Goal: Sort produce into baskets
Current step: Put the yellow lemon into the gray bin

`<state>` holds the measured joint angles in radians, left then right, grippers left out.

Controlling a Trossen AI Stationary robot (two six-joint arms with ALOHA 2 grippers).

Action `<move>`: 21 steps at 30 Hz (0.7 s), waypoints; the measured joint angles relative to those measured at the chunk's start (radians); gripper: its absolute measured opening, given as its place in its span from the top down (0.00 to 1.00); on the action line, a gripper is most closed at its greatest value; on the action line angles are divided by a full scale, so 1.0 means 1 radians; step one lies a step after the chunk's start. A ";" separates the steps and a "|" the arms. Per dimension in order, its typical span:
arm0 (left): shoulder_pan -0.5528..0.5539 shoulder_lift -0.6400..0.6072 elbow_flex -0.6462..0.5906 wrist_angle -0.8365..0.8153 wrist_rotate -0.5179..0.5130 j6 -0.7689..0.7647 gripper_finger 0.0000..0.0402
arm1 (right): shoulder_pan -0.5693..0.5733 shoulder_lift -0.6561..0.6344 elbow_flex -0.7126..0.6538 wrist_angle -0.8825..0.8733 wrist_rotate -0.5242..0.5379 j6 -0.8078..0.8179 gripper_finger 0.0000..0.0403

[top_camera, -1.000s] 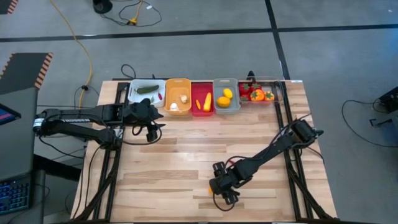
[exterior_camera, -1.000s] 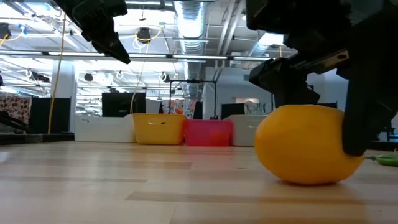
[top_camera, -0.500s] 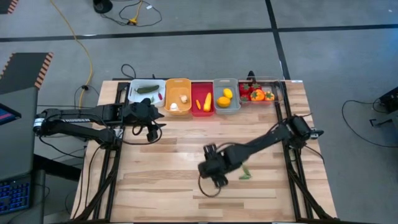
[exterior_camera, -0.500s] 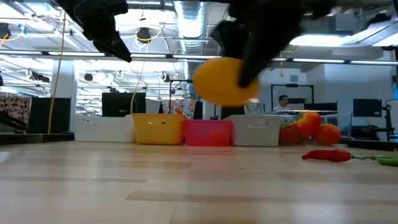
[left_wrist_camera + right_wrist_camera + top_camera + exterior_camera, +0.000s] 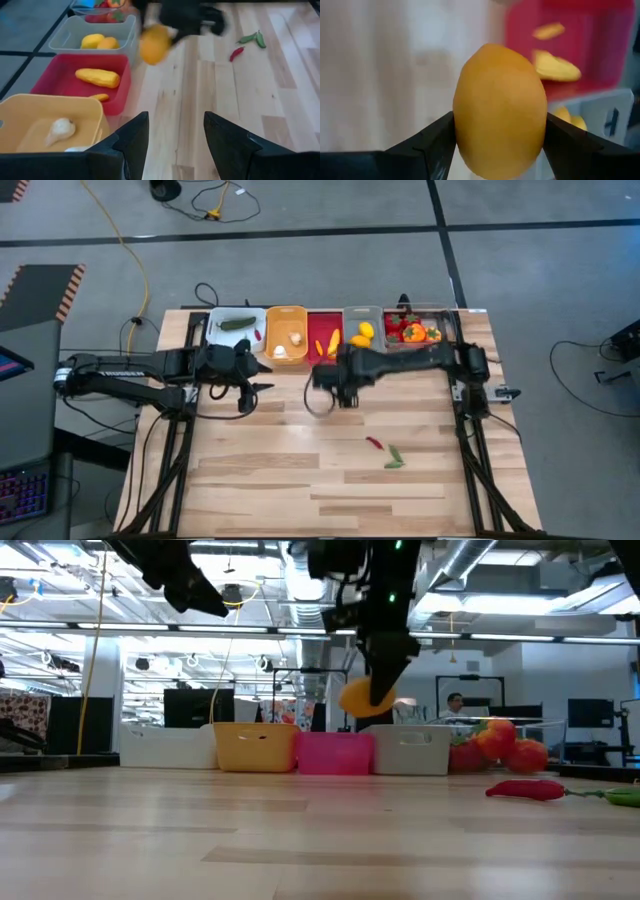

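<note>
My right gripper [image 5: 499, 127] is shut on a yellow-orange lemon [image 5: 500, 110] and holds it in the air [image 5: 365, 697] just in front of the red basket [image 5: 325, 340] and the grey basket [image 5: 363, 330]. In the high view the gripper [image 5: 333, 385] hides the fruit. The white basket [image 5: 236, 327], orange basket [image 5: 286, 333] and clear basket [image 5: 420, 328] complete the row at the far edge, each with produce in it. My left gripper [image 5: 172, 140] hangs open in front of the orange basket with nothing between its fingers. My right gripper pinches the lemon between its two fingers, one on each of its opposite sides [image 5: 460, 125]. The fingers slant down toward the table's left side. The lemon juts out past the fingertips and is lifted clear of the table.
A red chilli [image 5: 374, 443] and two green pieces [image 5: 394, 457] lie loose on the table toward the near right. The left arm [image 5: 130, 375] stretches along the table's left side. Bare wood lies between the baskets and the near edge.
My right gripper has lifted the lemon off the table near the near edge and swung it up and toward the far edge, to just in front of the red and grey baskets, tipping further down as it went. The chilli and green pieces now show where the arm was.
</note>
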<state>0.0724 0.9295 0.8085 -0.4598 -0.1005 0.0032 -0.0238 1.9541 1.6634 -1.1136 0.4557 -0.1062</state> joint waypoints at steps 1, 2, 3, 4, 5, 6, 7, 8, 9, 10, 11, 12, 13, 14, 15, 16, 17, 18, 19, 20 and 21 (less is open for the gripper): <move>-0.004 0.000 0.000 -0.001 0.000 0.000 0.56 | -0.029 0.000 0.000 -0.005 0.000 0.000 0.28; -0.008 0.000 0.000 0.000 0.000 0.000 0.56 | -0.057 0.000 0.000 -0.010 0.000 0.000 0.28; -0.012 0.000 0.000 0.000 0.000 0.000 0.56 | -0.084 0.000 0.000 -0.012 0.000 -0.001 0.28; -0.016 0.000 0.000 0.000 0.000 0.000 0.56 | -0.109 0.000 0.000 -0.013 0.003 -0.004 0.28; -0.021 0.000 0.000 -0.001 -0.001 0.001 0.56 | -0.132 -0.001 0.000 -0.013 0.006 -0.008 0.28; -0.025 0.000 0.000 0.000 0.000 0.004 0.56 | -0.155 -0.006 0.000 -0.017 0.014 -0.008 0.28; -0.029 0.000 0.000 -0.001 -0.001 0.008 0.56 | -0.176 -0.009 0.000 -0.020 0.020 -0.008 0.28; -0.032 0.000 0.000 -0.001 0.000 0.012 0.56 | -0.196 -0.011 0.000 -0.020 0.024 -0.008 0.28; -0.035 0.000 0.000 -0.001 0.000 0.016 0.56 | -0.216 -0.012 0.000 -0.021 0.025 -0.008 0.28; -0.037 0.000 0.000 -0.001 -0.001 0.019 0.56 | -0.235 -0.012 0.000 -0.025 0.025 -0.007 0.28; -0.040 0.000 0.000 0.000 -0.001 0.019 0.56 | -0.253 -0.012 0.000 -0.034 0.024 -0.008 0.28; -0.041 0.000 0.000 0.000 -0.003 0.019 0.56 | -0.269 -0.012 0.000 -0.044 0.023 -0.008 0.28; -0.041 0.000 0.000 0.000 -0.006 0.019 0.56 | -0.285 -0.012 0.000 -0.049 0.021 -0.007 0.28; -0.041 0.000 0.000 0.000 -0.010 0.019 0.56 | -0.298 -0.012 0.000 -0.049 0.021 -0.007 0.28; -0.041 0.000 0.000 0.000 -0.010 0.019 0.56 | -0.309 -0.012 0.000 -0.048 0.021 -0.007 0.28; -0.041 0.000 0.000 0.000 -0.011 0.020 0.56 | -0.319 -0.012 0.000 -0.050 0.021 -0.007 0.28; -0.041 0.000 0.000 0.001 -0.012 0.023 0.56 | -0.327 -0.012 0.000 -0.053 0.021 -0.007 0.28; -0.041 0.000 0.000 0.006 -0.012 0.030 0.56 | -0.333 -0.012 0.000 -0.059 0.020 -0.007 0.28; -0.041 0.000 0.000 0.011 -0.012 0.037 0.56 | -0.337 -0.012 0.000 -0.066 0.018 -0.007 0.28; -0.041 0.000 0.000 0.014 -0.012 0.043 0.56 | -0.341 -0.012 0.000 -0.074 0.017 -0.007 0.28; -0.041 0.000 0.000 0.017 -0.013 0.048 0.56 | -0.343 -0.012 0.000 -0.083 0.016 -0.007 0.28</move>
<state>0.0315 0.9291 0.8085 -0.4430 -0.1140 0.0510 -0.3671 1.9423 1.6630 -1.1962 0.4722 -0.1135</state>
